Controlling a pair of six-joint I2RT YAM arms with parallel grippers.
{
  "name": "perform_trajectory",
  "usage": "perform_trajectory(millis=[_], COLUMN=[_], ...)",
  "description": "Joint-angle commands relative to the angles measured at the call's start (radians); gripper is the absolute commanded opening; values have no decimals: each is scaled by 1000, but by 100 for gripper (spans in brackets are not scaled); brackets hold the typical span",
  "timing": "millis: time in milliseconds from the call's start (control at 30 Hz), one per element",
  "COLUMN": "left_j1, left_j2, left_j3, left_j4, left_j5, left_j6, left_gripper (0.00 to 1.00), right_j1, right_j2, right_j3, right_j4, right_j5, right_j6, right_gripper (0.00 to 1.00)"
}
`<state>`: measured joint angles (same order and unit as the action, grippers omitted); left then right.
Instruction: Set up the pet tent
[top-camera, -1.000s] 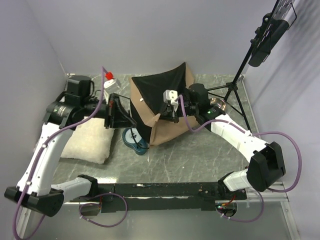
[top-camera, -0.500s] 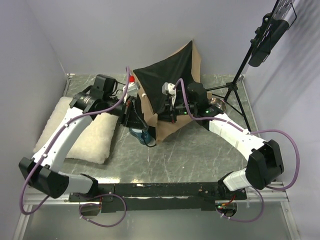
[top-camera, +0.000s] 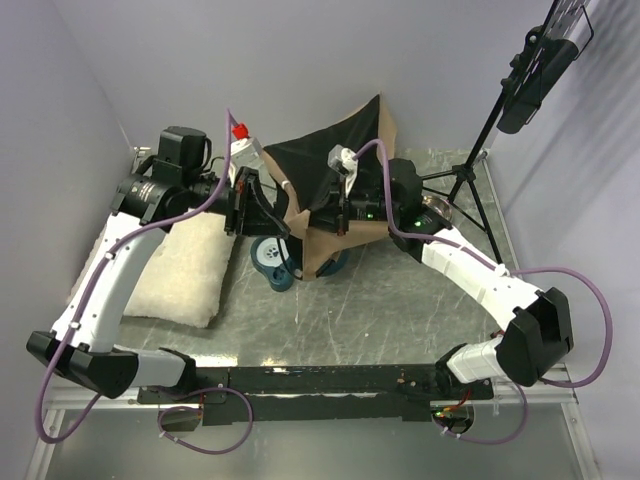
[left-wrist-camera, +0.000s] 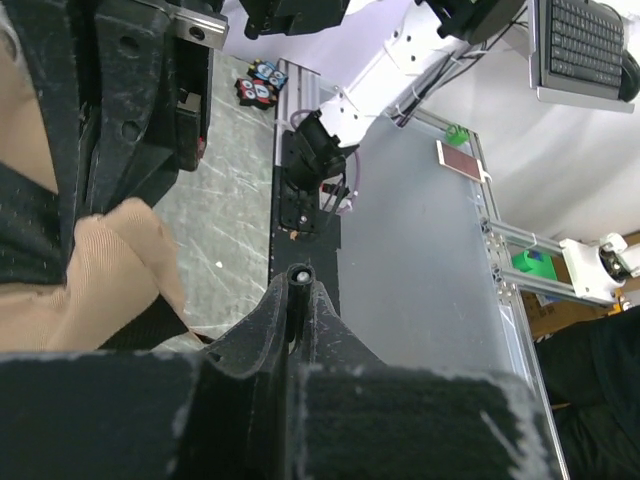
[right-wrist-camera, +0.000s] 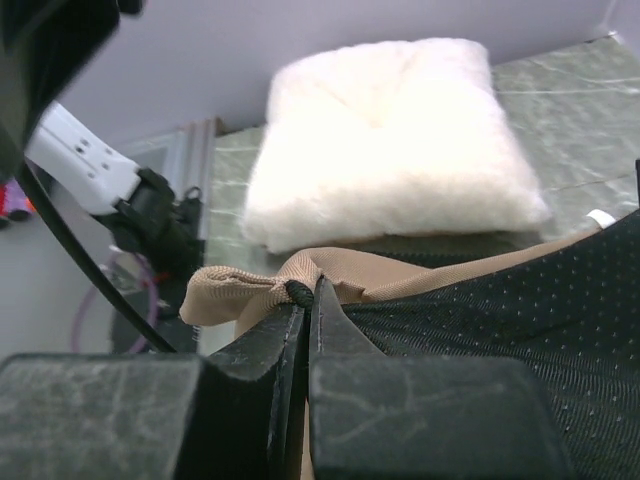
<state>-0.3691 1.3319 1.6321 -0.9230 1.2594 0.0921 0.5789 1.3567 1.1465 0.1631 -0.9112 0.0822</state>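
**Tent raised clear of the bench, left arm swung in**

Swung inward over the last second, the left end effector (top-camera: 250, 205) now sits at the left corner of the pet tent (top-camera: 330, 165); the tent has risen toward the far edge of the bench (top-camera: 380, 310), uncovering a blue round thing (top-camera: 270, 255); the right end effector (top-camera: 340, 207) carries the tent with its black base turned up, probably so the poles can be reached. Counted: one tent; two end effectors; one pillow (top-camera: 185, 270) along the left edge; one tripod (top-camera: 455, 190) at the far right corner.

Left wrist: fingers pressed narrow, with a small dark tip between them; whether it is a pole end I cannot tell; tan fabric lies just beside.

Right wrist: fingers clamped on the tent's tan hem and cord, holding it aloft; the pillow lies beyond.
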Motion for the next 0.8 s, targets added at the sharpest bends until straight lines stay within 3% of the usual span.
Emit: perform_trajectory(millis=[0,400,767], left_j1=[-25,-48,-90], left_j2=[39,85,76], left_j3=[-38,12,-144], left_j4=[-122,-201,-184], left_j5=[-91,-104,-69], left_j6=[-17,61,50], left_gripper=[1,1,1], right_j1=[61,91,95], right_j2=[-56,-67,-36], right_j3=[120,189,251], right_j4=[161,185,220], right_j5=[-12,90,198], right_j6=[154,260,381], right_gripper=[0,0,0])
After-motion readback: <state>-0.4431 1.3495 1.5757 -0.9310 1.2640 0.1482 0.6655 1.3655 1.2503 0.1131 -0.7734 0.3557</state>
